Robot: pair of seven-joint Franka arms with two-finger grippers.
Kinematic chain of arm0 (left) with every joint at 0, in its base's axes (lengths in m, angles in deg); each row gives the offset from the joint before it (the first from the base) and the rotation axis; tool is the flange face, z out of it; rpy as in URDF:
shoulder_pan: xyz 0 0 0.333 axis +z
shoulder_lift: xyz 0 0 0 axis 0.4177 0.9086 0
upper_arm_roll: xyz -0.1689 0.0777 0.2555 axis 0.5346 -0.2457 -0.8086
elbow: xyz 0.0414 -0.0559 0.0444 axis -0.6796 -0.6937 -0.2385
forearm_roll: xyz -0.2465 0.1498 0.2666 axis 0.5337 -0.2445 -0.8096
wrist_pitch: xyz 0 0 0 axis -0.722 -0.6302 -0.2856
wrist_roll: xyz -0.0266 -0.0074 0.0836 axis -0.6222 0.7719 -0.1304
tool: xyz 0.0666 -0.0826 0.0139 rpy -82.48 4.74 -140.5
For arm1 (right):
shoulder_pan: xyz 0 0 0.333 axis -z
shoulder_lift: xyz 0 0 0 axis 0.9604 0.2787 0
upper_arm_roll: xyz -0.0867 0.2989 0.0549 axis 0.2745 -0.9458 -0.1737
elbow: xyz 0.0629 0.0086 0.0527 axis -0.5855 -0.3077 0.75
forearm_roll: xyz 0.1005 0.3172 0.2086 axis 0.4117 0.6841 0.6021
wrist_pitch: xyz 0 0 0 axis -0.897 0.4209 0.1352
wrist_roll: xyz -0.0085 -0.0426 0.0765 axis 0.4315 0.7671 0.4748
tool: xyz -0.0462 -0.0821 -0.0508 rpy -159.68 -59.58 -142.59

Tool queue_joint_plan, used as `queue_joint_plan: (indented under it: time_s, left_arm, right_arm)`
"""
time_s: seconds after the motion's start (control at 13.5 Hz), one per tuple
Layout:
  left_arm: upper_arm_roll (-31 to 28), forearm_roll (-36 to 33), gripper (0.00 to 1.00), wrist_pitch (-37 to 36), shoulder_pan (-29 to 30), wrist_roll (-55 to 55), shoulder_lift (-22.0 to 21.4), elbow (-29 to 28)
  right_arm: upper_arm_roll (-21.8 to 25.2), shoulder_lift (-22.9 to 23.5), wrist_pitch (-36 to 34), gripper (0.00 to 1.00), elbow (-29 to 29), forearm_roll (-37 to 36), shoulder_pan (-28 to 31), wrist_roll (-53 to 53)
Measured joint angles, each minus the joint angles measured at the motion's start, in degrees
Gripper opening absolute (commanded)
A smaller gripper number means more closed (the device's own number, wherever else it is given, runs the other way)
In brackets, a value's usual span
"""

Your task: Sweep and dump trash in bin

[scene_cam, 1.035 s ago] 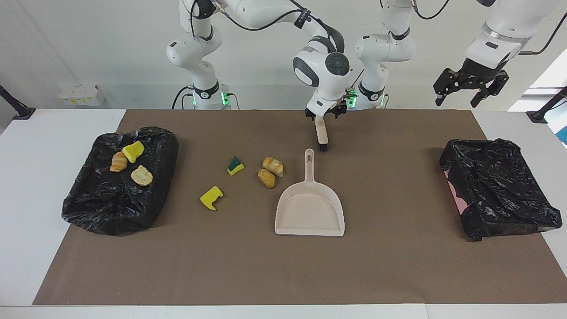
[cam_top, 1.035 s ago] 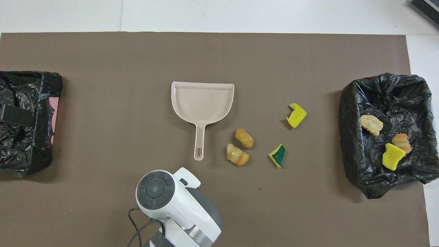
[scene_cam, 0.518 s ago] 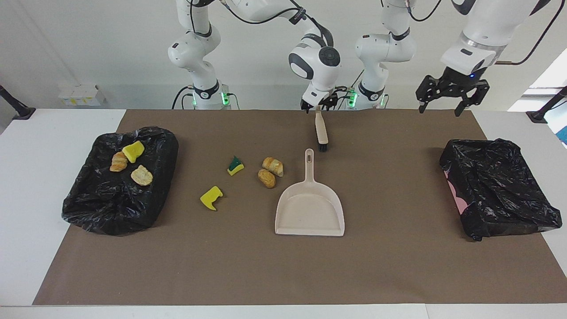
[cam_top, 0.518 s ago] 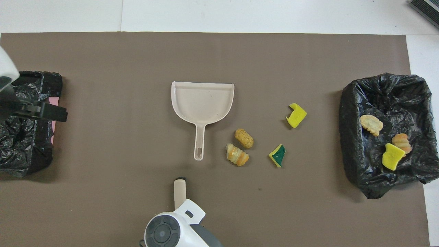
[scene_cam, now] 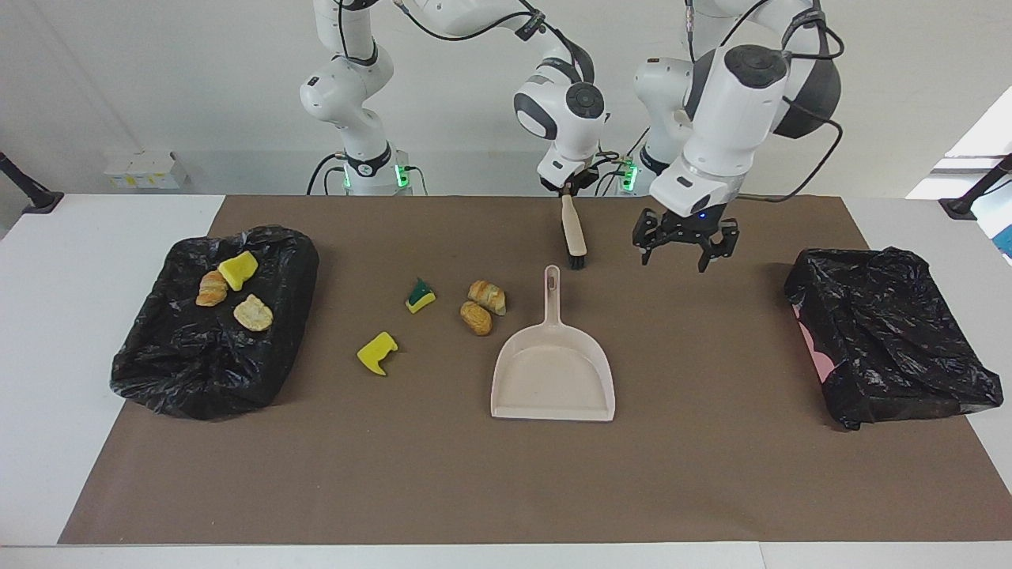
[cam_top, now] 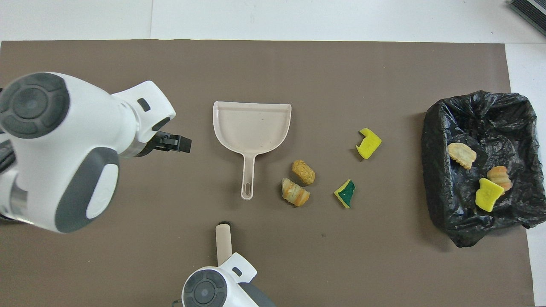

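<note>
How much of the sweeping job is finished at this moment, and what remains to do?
Done: three scraps lie in the bin at the right arm's end. In hand: the right gripper is shut on the brush; the left gripper, open, hangs over the mat beside the dustpan, whose handle nothing holds yet. Left: four scraps on the mat beside the dustpan are unswept, and the dustpan is empty.

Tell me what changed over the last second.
The left tool swung from above the bin at its end of the table to hover, open, over the mat near the handle of the dustpan. The right tool closed on the brush handle. Brush, dustpan and scraps stayed put.
</note>
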Motion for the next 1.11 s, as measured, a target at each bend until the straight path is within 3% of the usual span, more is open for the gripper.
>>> queue_joint_plan:
  time_s: [0.3, 0.59, 0.89, 1.11]
  left_arm:
    - [0.11, 0.00, 1.00, 6.60, -6.45, 6.10, 5.43, -2.74]
    - [0.13, 0.00, 1.00, 13.09, -10.05, 11.89, 10.99, -3.27]
    - [0.13, 0.00, 1.00, 14.85, -11.52, 14.12, 11.38, -4.32]
    - [0.16, 0.00, 1.00, 18.99, -13.14, 16.72, 11.39, -7.47]
  right_arm:
    - [0.05, -1.62, -3.63, 0.00, 0.05, 0.11, 0.85, -0.52]
    - [0.38, -9.18, -12.47, 0.00, -1.63, 0.08, 5.93, -1.15]
    - [0.58, -15.95, -21.41, 0.00, -4.11, -1.54, 16.34, 2.41]
    - [0.68, -17.14, -23.73, 0.00, -4.26, -7.77, 20.56, 3.96]
